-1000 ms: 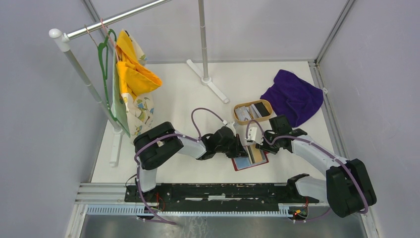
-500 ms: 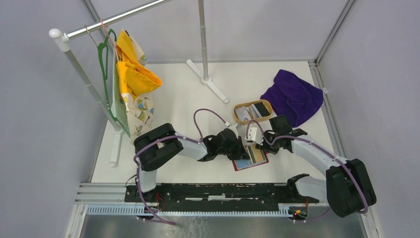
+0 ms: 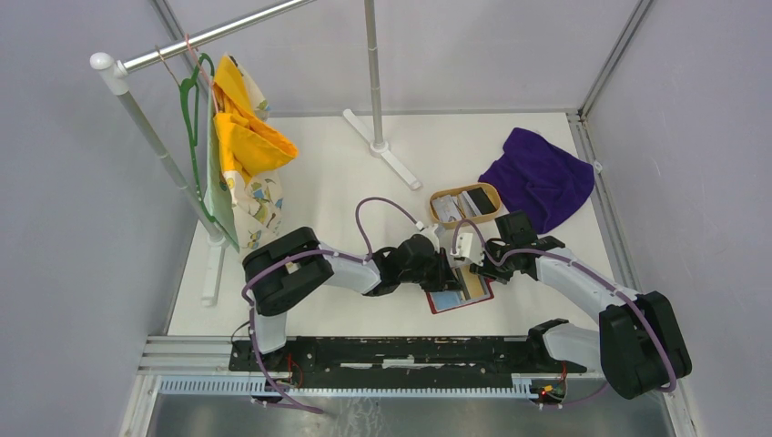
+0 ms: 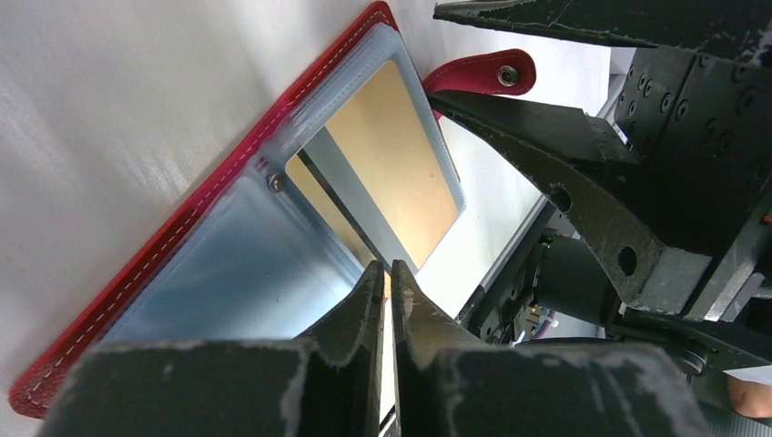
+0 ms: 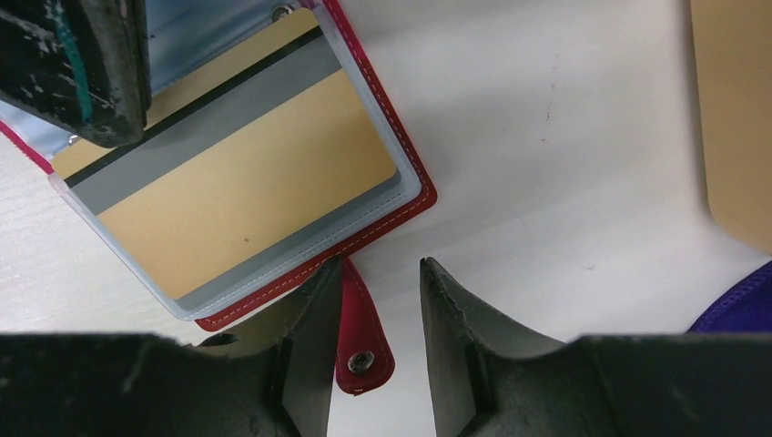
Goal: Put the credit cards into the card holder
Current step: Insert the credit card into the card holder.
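Observation:
The red card holder [image 3: 455, 301] lies open on the table between my two grippers, clear pockets up [image 4: 137, 273] [image 5: 401, 214]. A gold credit card [image 4: 401, 155] [image 5: 246, 173] with a grey stripe sits mostly inside its right pocket. My left gripper [image 4: 387, 269] [image 3: 452, 280] is nearly closed, just above that card's near edge over the holder's middle. My right gripper [image 5: 380, 273] [image 3: 475, 267] is open, straddling the red snap tab [image 5: 364, 350] [image 4: 487, 73] at the holder's far edge. More cards [image 3: 462, 204] lie in the tan tray.
The tan oval tray [image 3: 437, 198] stands just behind the right gripper, and its edge shows in the right wrist view [image 5: 737, 118]. A purple cloth [image 3: 537, 177] lies at the back right. A clothes rack's foot [image 3: 387, 150] and hanging garments [image 3: 241, 155] stand at the back left.
My left gripper has crept slightly right over the holder. The right gripper and the holder have stayed put.

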{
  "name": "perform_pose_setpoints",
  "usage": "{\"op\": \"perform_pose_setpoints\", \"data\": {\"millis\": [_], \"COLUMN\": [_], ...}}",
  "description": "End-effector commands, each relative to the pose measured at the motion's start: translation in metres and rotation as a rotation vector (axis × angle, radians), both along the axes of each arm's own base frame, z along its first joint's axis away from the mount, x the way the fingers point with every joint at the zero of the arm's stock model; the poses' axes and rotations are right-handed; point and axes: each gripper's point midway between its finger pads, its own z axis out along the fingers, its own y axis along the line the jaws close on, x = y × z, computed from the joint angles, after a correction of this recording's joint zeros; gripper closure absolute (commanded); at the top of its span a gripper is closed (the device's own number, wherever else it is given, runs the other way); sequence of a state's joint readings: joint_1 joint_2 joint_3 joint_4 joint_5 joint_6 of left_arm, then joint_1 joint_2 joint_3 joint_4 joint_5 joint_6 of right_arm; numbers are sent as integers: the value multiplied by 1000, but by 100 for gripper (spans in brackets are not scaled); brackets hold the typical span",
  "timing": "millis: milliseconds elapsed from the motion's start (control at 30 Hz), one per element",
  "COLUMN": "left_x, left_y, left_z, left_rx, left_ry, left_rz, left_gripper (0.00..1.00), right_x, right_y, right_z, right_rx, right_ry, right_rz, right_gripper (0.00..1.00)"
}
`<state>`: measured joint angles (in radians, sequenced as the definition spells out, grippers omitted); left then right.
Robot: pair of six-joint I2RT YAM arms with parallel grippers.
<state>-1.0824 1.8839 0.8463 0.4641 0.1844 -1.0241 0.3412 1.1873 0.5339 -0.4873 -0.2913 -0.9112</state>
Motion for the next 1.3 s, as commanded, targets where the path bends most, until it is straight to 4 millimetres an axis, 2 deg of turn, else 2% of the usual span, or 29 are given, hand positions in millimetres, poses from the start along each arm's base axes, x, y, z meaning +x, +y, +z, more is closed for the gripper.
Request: {"op": "perform_pose_setpoints", "data": {"millis": [0, 133, 267, 400, 600, 967, 1133, 1267], "left_x": [10, 12, 14, 14, 14, 16, 18, 19], "left_y": [-15, 0, 14, 17, 13, -2, -8, -13], "left_z": [44, 40, 28, 15, 3, -4, 0, 10], "left_rx": [-104, -58, 23, 72, 101, 103, 89, 60], "left_ry": [-119, -150, -159, -149, -131, -118, -118, -133], "left_rz": [-14, 10, 32, 30, 14, -16, -26, -31], "left_gripper": [87, 87, 88, 92, 94, 94, 94, 94], "right_x": [4, 4, 4, 3, 3, -2, -4, -4], "right_y": [3, 3, 3, 3, 3, 7, 8, 9], "right_z": [8, 9, 8, 7, 6, 5, 5, 5], "right_rx": [26, 30, 28, 27, 27, 44, 53, 54], "right_ry": [-11, -14, -11, -8, -4, 17, 22, 23], "right_rz": [-14, -15, -14, -14, -12, 13, 21, 23], "right_gripper": [57, 56, 56, 56, 56, 56, 57, 56]}}
